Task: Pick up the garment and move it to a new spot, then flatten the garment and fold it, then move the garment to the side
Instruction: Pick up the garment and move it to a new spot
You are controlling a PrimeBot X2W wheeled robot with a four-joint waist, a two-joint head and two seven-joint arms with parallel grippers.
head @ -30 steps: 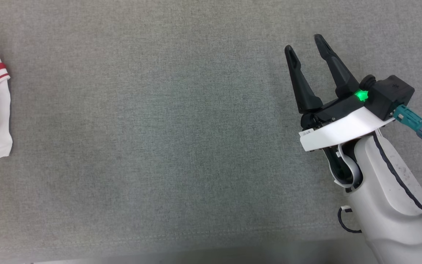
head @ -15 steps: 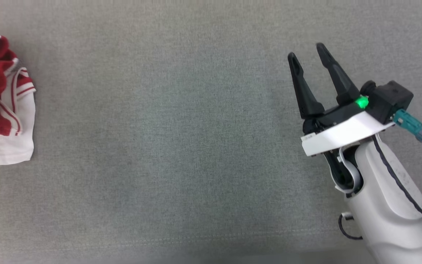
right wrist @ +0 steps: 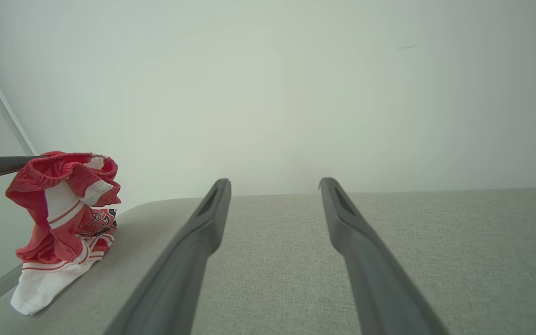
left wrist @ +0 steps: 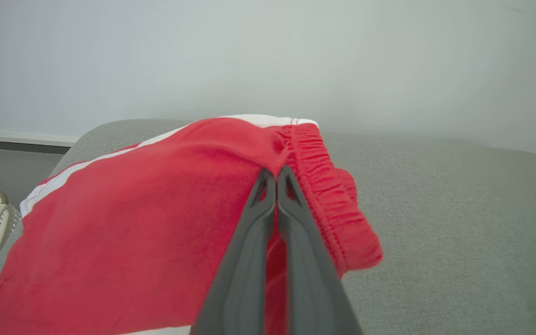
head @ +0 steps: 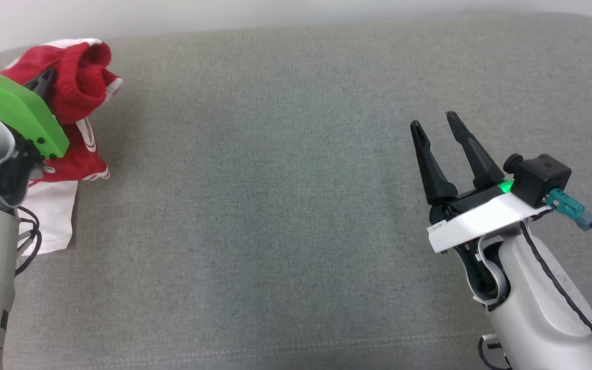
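In the head view, your garment sits at the upper left of the frame, a red and white bundle. Its red top is bunched up high and its white hem lies on the grey upholstered surface lower down. The green wrist plate of your left arm covers part of the cloth. At the right of the frame your right gripper points up the picture with its two dark fingers spread apart and nothing between them, well away from the garment.

In the left wrist view, your left gripper has its fingers pressed together at mid-frame, pinching the red fabric just beside the gathered elastic waistband. The cloth drapes down and to the lower left, with a white stripe along its upper edge.

In the right wrist view, your right fingers stand wide apart over bare grey fabric. The garment is at the left of the frame. Its top is lifted by a dark finger coming in from the left edge, and its white hem rests near the surface's rounded edge, with a pale wall behind.
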